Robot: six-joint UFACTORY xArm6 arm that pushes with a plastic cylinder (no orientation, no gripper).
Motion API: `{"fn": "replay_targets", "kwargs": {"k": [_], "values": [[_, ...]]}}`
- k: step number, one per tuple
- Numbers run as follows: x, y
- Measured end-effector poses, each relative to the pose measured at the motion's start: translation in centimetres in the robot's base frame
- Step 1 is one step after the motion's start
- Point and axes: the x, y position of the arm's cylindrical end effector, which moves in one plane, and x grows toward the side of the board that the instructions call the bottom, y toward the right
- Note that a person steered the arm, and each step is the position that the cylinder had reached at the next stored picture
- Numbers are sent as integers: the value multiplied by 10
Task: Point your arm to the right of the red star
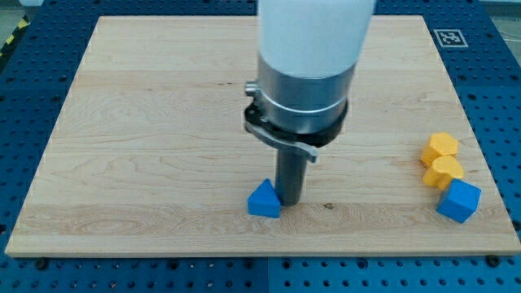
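No red star shows in the camera view; the arm's wide body may hide part of the board behind it. My tip (290,201) rests on the wooden board (146,122) low in the middle of the view. It sits just to the right of a blue triangular block (264,199), touching or nearly touching it. The dark rod rises from the tip into the silver and white arm body.
At the view's right edge, two yellow rounded blocks (440,147) (443,172) stand one below the other, with a blue cube (459,200) just below them. The board lies on a blue perforated table.
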Motion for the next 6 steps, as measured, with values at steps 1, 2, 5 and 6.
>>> {"fn": "replay_targets", "kwargs": {"k": [1,2,5,6], "values": [[10,-6],[11,27],[-88,127],[-132,161]]}}
